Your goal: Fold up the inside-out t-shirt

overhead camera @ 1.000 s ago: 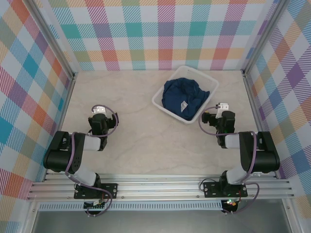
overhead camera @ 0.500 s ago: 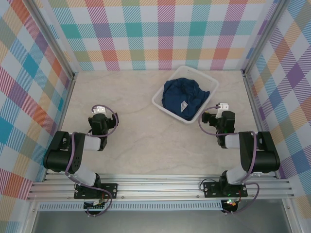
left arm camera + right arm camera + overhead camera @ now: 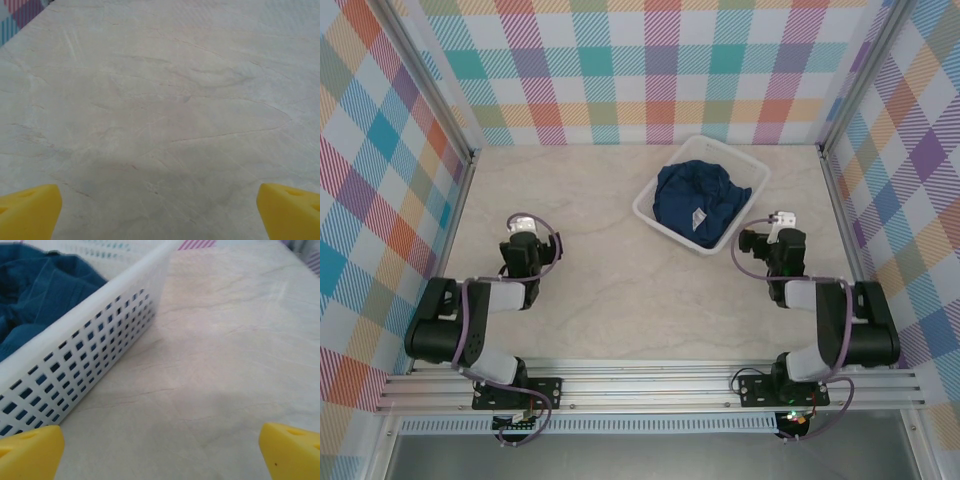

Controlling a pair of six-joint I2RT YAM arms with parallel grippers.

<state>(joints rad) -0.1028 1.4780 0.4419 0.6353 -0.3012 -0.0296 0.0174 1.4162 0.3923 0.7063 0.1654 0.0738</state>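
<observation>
We're at start: navy inside-out t-shirt [image 3: 698, 203] crumpled in white basket [image 3: 673, 231], far right on desk [image 3: 610, 260]. Left fingers [image 3: 27, 212], right fingers [image 3: 30, 452] spread wide, empty. Lifting out, flattening, folding all ahead.

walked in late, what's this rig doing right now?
Nothing is being handled yet. The inside-out t-shirt lies bunched in the white basket at the far right of the table. The left gripper is open and empty over bare table. The right gripper is open and empty beside the basket's wall, not touching it. The fold has not started.
</observation>
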